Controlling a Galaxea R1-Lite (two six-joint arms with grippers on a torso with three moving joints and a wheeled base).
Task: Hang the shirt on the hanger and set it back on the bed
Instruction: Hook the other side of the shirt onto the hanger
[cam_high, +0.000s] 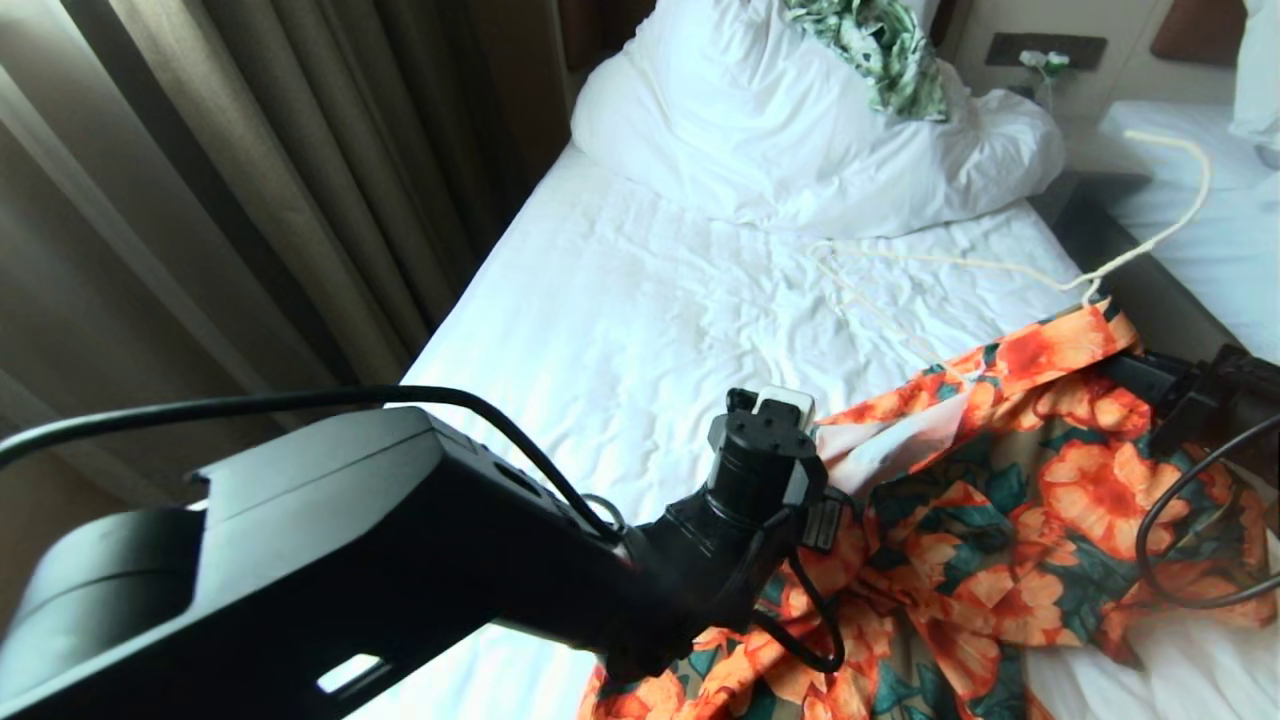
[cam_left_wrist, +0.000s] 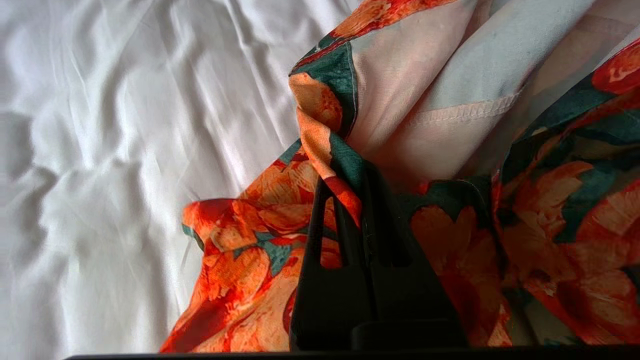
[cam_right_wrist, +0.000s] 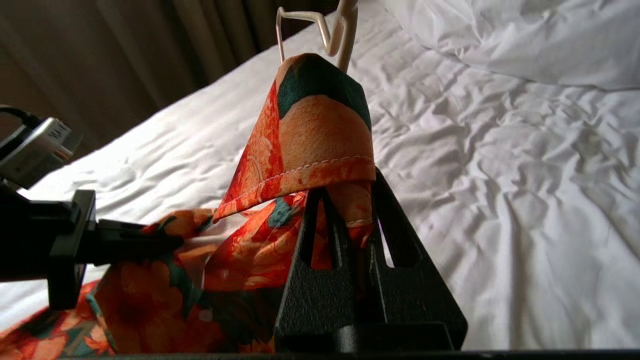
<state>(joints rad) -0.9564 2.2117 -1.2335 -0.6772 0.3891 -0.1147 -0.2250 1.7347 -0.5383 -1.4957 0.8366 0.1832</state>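
Pinching the shirt (cam_left_wrist: 430, 115), left end effector (cam_left_wrist: 350, 200), right end effector (cam_right_wrist: 350, 210) likewise, hanger (cam_high: 1000, 265) partly hidden under cloth.

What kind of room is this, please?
Probably a hotel bedroom: a bed with a white sheet and pillow, a second white bed close beside it, and heavy curtains along the wall.
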